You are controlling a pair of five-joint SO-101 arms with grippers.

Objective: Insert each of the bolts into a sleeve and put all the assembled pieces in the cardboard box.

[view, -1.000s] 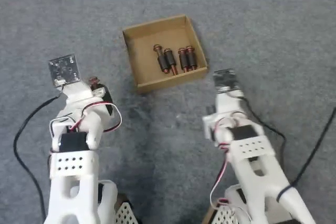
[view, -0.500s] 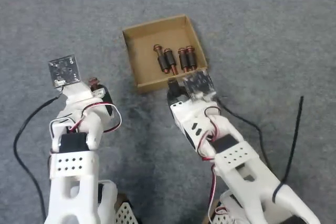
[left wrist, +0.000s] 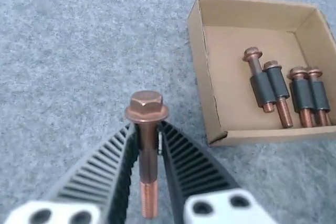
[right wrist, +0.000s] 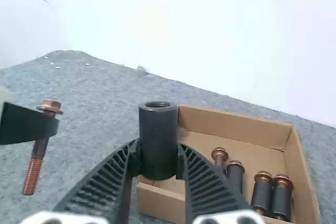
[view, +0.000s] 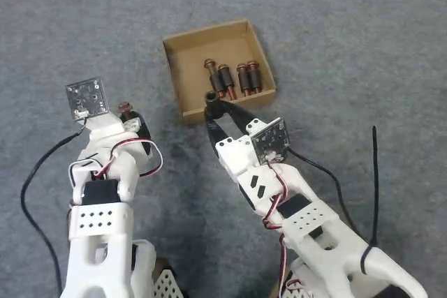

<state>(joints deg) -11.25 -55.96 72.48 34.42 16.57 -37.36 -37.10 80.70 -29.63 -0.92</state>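
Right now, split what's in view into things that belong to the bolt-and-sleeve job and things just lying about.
Job in hand:
copper bolt, held in the left arm's fingers
black sleeve, held in the right arm's fingers
cardboard box
four assembled pieces inside it

Just lying about:
black cables beside the arms
grey carpet underneath

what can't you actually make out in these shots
High view: the shank of the bolt, hidden by the left gripper holding it.
Right wrist view: the lower ends of the assembled pieces and part of the cardboard box, cut off by the picture's edge.
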